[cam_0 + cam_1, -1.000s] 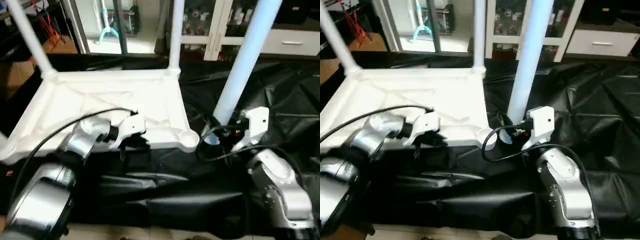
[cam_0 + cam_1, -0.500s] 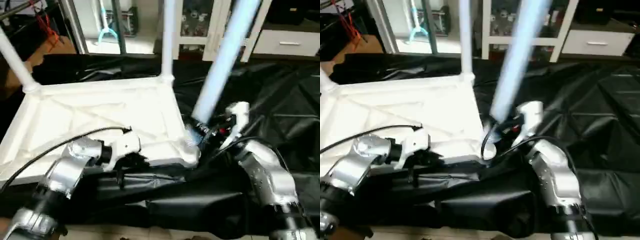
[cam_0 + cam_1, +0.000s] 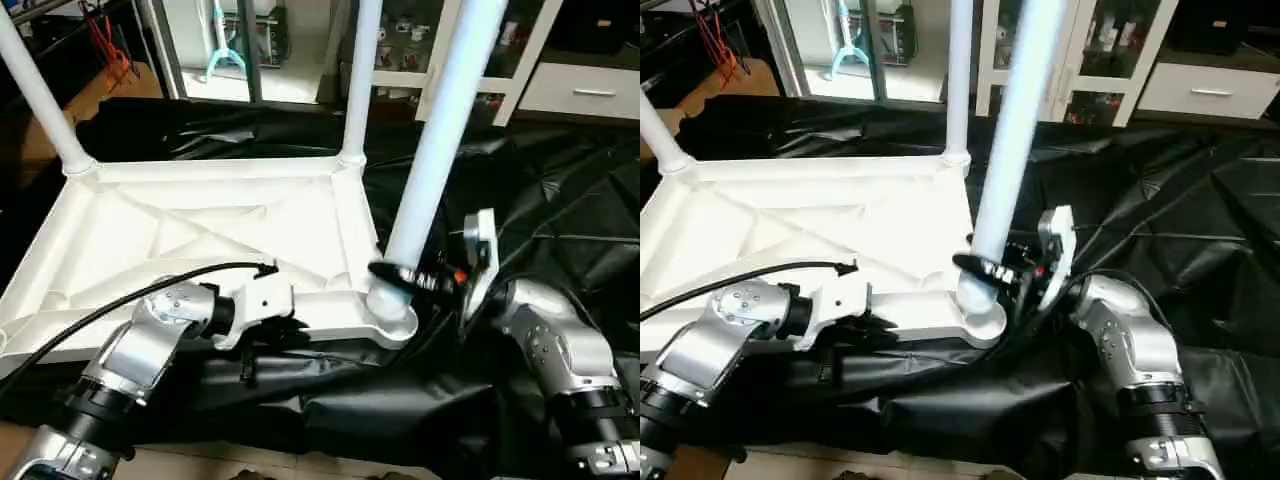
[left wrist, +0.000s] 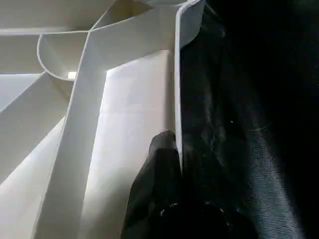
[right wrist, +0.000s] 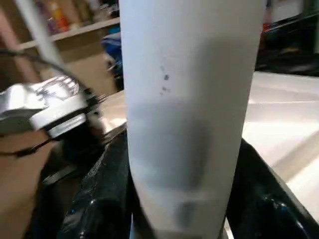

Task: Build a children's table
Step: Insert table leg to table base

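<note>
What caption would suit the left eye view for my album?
Right claw seats a white leg in the upturned tabletop's near corner socket while the left claw pinches its front rim.

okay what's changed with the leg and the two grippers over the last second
The right gripper carried its leg from beside the tabletop over to the near right corner socket, where the leg's lower end now sits. Unchanged: that gripper stays clamped on the leg, the left gripper keeps pinching the tabletop's near rim, and the two far legs stand in their sockets.
</note>
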`<state>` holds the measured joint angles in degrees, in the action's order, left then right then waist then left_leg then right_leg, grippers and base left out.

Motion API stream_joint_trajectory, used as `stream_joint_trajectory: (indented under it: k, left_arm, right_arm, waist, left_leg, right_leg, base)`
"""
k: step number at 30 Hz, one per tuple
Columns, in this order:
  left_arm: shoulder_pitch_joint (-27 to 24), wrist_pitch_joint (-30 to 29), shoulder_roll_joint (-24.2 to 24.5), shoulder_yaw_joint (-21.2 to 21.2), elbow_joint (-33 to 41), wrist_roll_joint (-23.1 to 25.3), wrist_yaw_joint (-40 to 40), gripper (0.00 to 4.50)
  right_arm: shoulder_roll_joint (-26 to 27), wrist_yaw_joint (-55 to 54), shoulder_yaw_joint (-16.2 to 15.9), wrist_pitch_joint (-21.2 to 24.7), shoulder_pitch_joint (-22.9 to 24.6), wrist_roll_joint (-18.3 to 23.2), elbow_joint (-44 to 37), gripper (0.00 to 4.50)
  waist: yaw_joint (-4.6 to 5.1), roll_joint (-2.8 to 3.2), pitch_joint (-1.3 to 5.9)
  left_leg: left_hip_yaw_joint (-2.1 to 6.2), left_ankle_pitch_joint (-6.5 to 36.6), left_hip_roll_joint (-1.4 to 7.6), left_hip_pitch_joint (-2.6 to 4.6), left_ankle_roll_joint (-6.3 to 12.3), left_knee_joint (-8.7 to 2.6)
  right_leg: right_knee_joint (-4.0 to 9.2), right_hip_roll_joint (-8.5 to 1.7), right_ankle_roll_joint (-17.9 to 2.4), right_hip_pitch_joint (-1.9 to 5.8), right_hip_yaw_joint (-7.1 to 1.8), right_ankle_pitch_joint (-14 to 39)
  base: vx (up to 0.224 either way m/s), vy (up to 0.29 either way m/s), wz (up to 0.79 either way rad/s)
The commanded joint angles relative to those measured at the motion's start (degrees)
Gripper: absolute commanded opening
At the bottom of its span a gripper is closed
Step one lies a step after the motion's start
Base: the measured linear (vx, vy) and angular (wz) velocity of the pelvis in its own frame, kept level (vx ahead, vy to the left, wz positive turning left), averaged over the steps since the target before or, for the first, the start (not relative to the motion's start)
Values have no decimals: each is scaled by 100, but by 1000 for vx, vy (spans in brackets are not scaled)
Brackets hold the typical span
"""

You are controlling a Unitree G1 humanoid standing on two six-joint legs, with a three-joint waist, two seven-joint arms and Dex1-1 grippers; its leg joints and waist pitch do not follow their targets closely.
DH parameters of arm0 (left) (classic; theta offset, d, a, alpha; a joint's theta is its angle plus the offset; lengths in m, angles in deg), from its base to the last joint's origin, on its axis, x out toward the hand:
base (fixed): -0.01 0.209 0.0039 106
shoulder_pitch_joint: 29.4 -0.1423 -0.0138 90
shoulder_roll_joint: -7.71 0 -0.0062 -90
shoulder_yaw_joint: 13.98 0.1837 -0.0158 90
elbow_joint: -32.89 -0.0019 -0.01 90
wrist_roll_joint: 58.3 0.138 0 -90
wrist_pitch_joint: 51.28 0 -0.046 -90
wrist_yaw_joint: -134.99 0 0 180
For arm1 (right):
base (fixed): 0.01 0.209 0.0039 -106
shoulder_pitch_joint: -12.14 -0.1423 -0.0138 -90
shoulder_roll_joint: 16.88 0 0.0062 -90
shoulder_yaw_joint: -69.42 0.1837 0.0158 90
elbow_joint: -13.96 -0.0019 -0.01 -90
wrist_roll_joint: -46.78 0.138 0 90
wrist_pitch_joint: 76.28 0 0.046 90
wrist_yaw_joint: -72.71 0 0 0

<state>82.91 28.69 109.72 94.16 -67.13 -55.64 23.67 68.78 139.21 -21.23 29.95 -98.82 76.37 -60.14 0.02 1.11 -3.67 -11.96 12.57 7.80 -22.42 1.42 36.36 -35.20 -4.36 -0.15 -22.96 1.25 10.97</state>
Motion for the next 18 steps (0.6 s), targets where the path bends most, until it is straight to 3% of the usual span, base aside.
stream_joint_trajectory:
  k: [1,2,5,10,12,18]
  left_arm:
    - [3,14,-36,120,-150,94,-140,0]
    - [25,13,-39,113,-162,84,-136,0]
    - [64,11,-45,112,-185,83,-129,0]
    - [116,51,-26,152,-263,61,-120,0]
    - [141,77,-25,164,-305,64,-107,0]
    - [225,99,-47,170,-407,62,-95,0]
  right_arm:
    - [-67,90,-26,36,1,29,-59,189]
    - [-63,96,-20,-10,-3,7,-7,189]
    - [-64,132,4,-304,-48,-159,238,188]
    - [-63,104,47,-679,-108,-346,534,188]
    - [-68,157,27,-717,-89,-363,583,188]
    - [-68,312,-49,-778,-13,-414,693,188]
  waist:
    - [29,-116,321]
    - [15,-59,310]
    - [32,-72,306]
    - [19,-39,295]
    - [33,-63,286]
    - [28,-62,273]
  left_leg:
    - [252,712,556,173,448,-522]
    - [263,722,555,171,422,-533]
    - [255,913,555,189,288,-552]
    - [256,865,548,177,292,-552]
    - [255,872,548,174,324,-561]
    - [255,1058,561,189,296,-577]
  right_leg:
    - [396,-449,-1580,172,-230,961]
    - [398,-452,-1576,168,-231,987]
    - [413,-432,-1590,148,-229,1064]
    - [410,-445,-1629,156,-237,916]
    - [413,-431,-1643,158,-233,897]
    - [443,-441,-1624,145,-244,1137]
  base:
    - [0,0,0]
    - [0,0,0]
    - [0,0,0]
    - [0,0,0]
    - [0,0,0]
    - [0,0,0]
